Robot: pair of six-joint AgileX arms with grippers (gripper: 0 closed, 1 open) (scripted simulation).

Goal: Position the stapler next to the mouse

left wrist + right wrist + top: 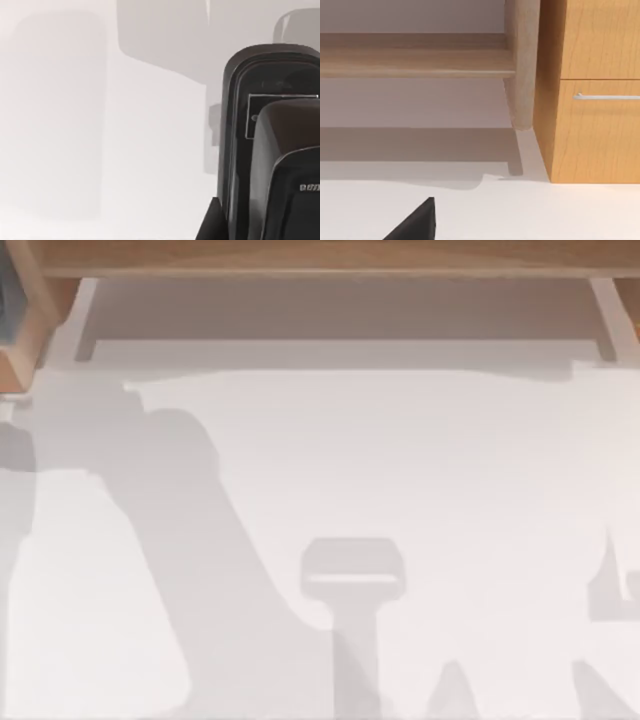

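Note:
The stapler [270, 150] is black and glossy, with a rounded end, a thin pale rectangle outlined on its base and small pale lettering on its upper piece. It shows against the white table [100, 150], very close to the left wrist camera. A black corner of my left gripper [211, 222] sits right beside it; I cannot tell whether they touch. A black wedge of my right gripper [417, 222] hangs over bare white table, facing wooden furniture. The mouse is out of view.
In the right wrist view a wooden cabinet [595, 100] with a metal drawer handle [605, 96] stands beyond the table, beside a round wooden leg [522, 65] and a low shelf [415, 62]. A wooden shelf [320, 258] runs along the table's far edge. Arm shadows cross the white table [420, 460].

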